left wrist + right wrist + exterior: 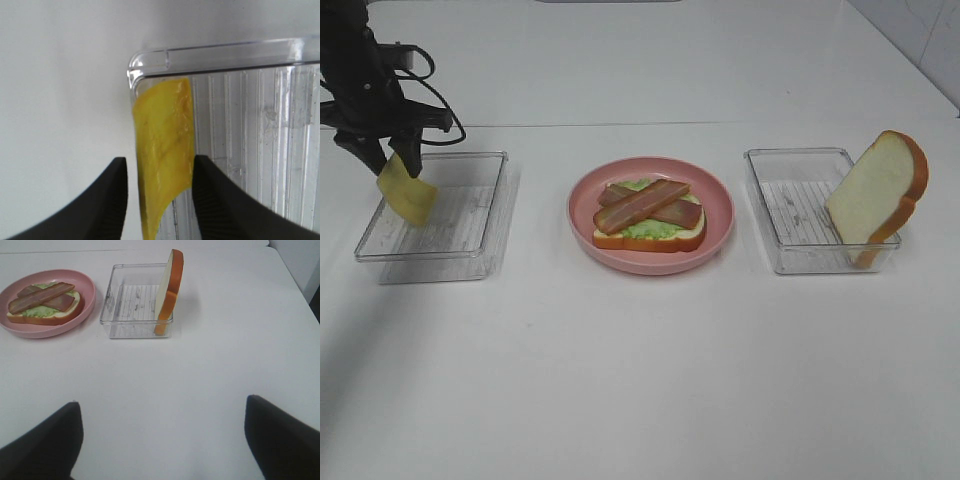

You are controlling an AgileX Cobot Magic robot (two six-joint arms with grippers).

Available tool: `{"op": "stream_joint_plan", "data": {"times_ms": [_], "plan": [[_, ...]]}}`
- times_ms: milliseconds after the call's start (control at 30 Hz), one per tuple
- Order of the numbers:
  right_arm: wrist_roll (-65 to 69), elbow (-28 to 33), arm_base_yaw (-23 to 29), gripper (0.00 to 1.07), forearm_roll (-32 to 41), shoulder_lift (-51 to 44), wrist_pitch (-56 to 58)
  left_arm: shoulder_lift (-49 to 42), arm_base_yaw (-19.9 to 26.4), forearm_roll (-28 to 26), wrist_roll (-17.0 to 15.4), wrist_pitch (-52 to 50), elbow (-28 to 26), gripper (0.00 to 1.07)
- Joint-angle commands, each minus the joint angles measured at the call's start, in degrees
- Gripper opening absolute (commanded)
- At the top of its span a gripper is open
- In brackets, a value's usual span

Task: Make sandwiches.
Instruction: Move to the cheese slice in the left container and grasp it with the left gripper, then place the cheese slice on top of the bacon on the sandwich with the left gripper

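My left gripper (388, 160) is shut on a yellow cheese square (406, 190), which hangs tilted over the left end of a clear tray (470, 157). In the left wrist view the cheese (162, 150) shows its broad face between the two black fingers (112, 200), above the tray's corner (150, 55). On the pink plate (650, 265) lies an open sandwich: a bread slice (645, 241), green lettuce (655, 228) and two crossed bacon strips (645, 203). Another bread slice (880, 190) leans upright in the right tray (790, 200). My right gripper (162, 440) is open over bare table, short of that tray (130, 300).
The white table carries the two clear trays with the pink plate (50, 330) between them. The upright bread slice (167, 290) rests against the right tray's wall. A wall runs along the table's far right corner (920, 40).
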Motion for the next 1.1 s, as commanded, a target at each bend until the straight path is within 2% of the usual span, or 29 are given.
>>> {"op": "stream_joint_plan", "data": {"times_ms": [33,67,100,133,167,200,433,700,933,1000,1067,1100], "plan": [[-0.5,0.1,0.0,0.85,0.0,-1.2,-0.6,0.3,0.1,-0.1,-0.1,0.6,-0.2,0.20],[-0.5,0.1,0.0,0.85,0.0,-1.2,-0.6,0.3,0.1,-0.1,-0.1,0.6,-0.2,0.20],[-0.5,0.1,0.0,0.85,0.0,-1.2,-0.6,0.3,0.1,-0.1,-0.1,0.6,-0.2,0.09],[-0.5,0.1,0.0,0.85,0.0,-1.2,-0.6,0.3,0.1,-0.1,-0.1,0.6,-0.2,0.09],[-0.5,0.1,0.0,0.85,0.0,-1.2,-0.6,0.3,0.1,-0.1,-0.1,0.6,-0.2,0.02],[-0.5,0.1,0.0,0.85,0.0,-1.2,-0.6,0.3,0.1,-0.1,-0.1,0.6,-0.2,0.00],[-0.5,0.1,0.0,0.85,0.0,-1.2,-0.6,-0.1,0.1,-0.1,-0.1,1.8,-0.2,0.00],[-0.5,0.1,0.0,0.85,0.0,-1.2,-0.6,-6.0,-0.6,-0.8,-0.1,4.2,-0.2,0.00],[-0.5,0.1,0.0,0.85,0.0,-1.2,-0.6,-13.0,-3.8,-3.5,-0.1,4.2,-0.2,0.00],[-0.5,0.1,0.0,0.85,0.0,-1.2,-0.6,-14.7,-5.1,-5.1,-0.1,4.2,-0.2,0.00],[-0.5,0.1,0.0,0.85,0.0,-1.2,-0.6,-16.5,-7.1,-9.6,0.3,4.2,-0.2,0.00],[-0.5,0.1,0.0,0.85,0.0,-1.2,-0.6,-16.5,-7.1,-9.6,0.3,4.2,-0.2,0.00]]}}
